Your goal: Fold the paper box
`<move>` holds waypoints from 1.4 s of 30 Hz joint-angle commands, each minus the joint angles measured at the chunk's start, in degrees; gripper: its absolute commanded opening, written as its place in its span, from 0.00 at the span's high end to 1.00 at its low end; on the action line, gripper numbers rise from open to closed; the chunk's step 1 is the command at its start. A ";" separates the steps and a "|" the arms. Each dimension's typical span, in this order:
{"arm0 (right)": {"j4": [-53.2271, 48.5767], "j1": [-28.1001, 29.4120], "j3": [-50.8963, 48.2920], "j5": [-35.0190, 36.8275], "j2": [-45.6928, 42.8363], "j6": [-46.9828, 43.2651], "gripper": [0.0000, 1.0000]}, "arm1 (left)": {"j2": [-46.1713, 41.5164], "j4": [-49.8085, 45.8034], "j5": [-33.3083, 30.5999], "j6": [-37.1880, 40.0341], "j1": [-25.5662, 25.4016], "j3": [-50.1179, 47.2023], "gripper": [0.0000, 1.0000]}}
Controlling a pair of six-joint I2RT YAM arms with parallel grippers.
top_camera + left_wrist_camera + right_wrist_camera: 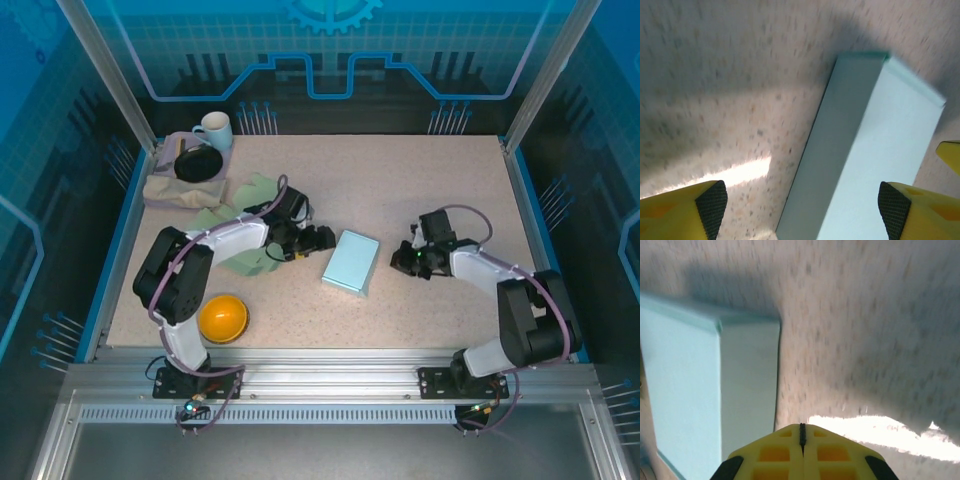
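The paper box (351, 262) is a pale blue closed carton lying flat in the middle of the table. My left gripper (322, 240) sits just to the box's left, open. In the left wrist view the box (865, 150) lies between and beyond the wide-spread fingertips (711, 202), untouched. My right gripper (405, 262) is moving low above the table, to the right of the box, shut with nothing held. From the right wrist camera the box (700, 385) stands left of the closed gripper (801, 432), apart from it.
An orange bowl (223, 318) sits at the front left. A green cloth (240, 215) lies under the left arm. At the back left are a folded beige towel (180, 190), a black disc (198, 163) and a white mug (214, 130).
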 commanded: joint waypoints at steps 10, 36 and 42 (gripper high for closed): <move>7.86 14.20 -8.55 1.18 -4.83 9.32 1.00 | -2.19 4.16 1.16 -4.96 -5.91 -3.49 0.18; 9.97 17.79 -11.88 3.12 -4.21 15.32 1.00 | -2.25 1.56 -2.86 -7.90 -9.88 -4.41 0.18; 8.72 18.65 -11.76 3.24 -3.67 16.11 1.00 | -1.97 1.04 -3.47 -8.15 -10.19 -4.28 0.18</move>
